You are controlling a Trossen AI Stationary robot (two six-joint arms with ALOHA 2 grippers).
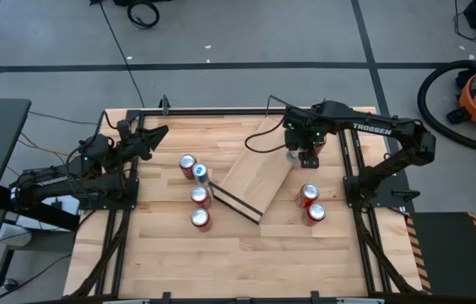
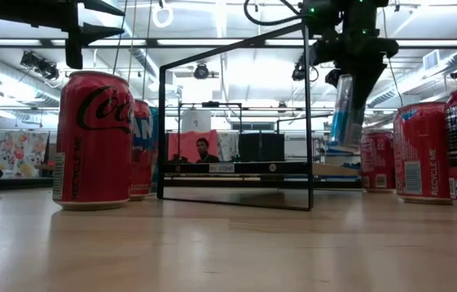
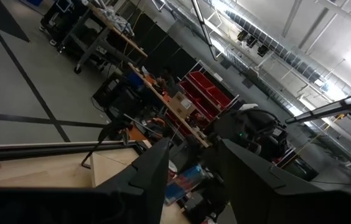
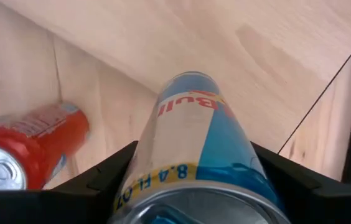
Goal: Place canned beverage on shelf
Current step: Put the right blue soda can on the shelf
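The shelf (image 1: 251, 176), a light-wood board with a dark end edge, lies slantwise mid-table. Its black wire frame (image 2: 305, 122) shows in the low view. My right gripper (image 1: 304, 154) is above the board's far right edge, shut on a slim blue-and-silver can (image 2: 343, 113), which also shows in the right wrist view (image 4: 194, 124). My left gripper (image 1: 158, 135) waits open and empty at the table's far left, and shows in its wrist view (image 3: 194, 174). Several red cans (image 1: 199, 196) stand left of the shelf, and three red cans (image 1: 311, 204) stand to its right. My right gripper pinches the slim can's side wall near its top end (image 4: 147, 180) between its two fingers (image 4: 110, 174). The fingers come from above, pointing down. The can hangs below them, nearly upright and slightly tilted, with its lower end (image 2: 340, 146) clear of the table.
A red cola can (image 2: 95, 138) stands close to the low camera on the left, with more red cans (image 2: 419, 150) on the right. One red can (image 4: 26, 152) stands just beside the held can. The tabletop (image 1: 246, 253) is bare toward the near edge. A person (image 2: 202, 150) sits far behind the table.
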